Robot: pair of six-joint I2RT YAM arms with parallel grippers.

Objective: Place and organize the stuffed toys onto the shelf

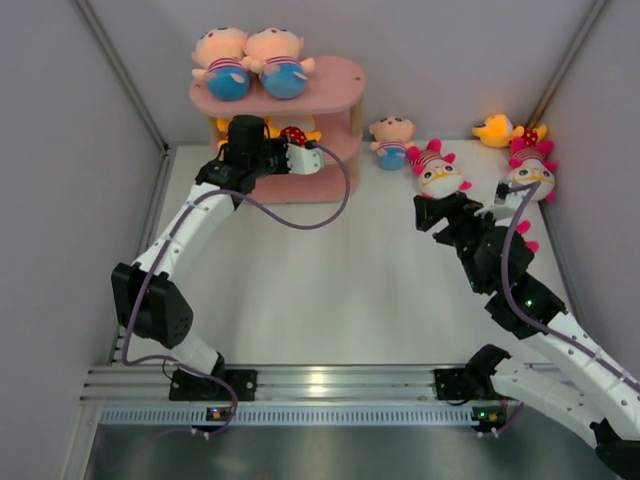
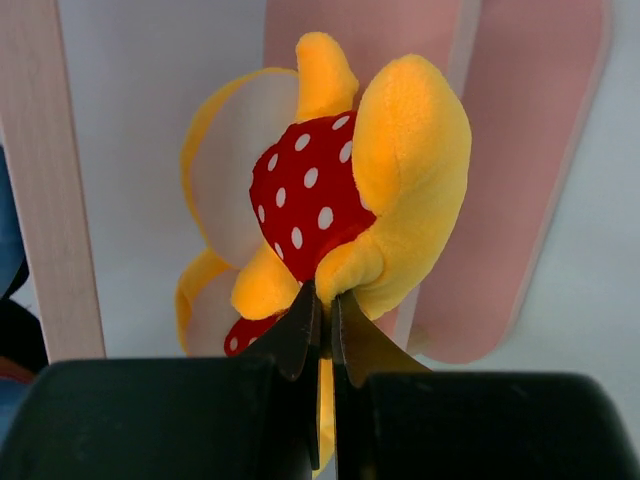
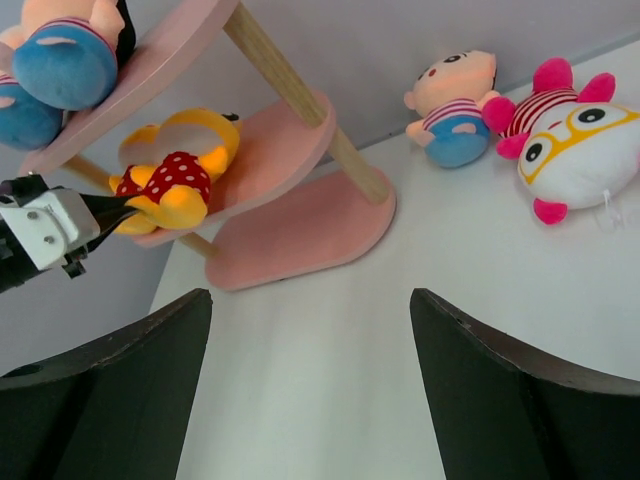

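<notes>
Left wrist view: left fingers (image 2: pixel 290 342) pinch yellow toy (image 2: pixel 405 200) at shelf (image 2: pixel 525 150); right wrist view: right fingers (image 3: pixel 510 400) wide.

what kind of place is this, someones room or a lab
Most likely a robot lab work cell, not a home: bare grey walls box in a white table, two robot arms are bolted to a metal rail, and the stuffed toys and pink shelf look staged.

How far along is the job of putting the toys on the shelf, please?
Done: two dolls lie on the shelf's top board. In hand: the left pincer is shut on a yellow toy at the middle board. Remaining: a third doll, three pink-tufted toys and another yellow toy on the table; the right pincer is open and empty.
</notes>
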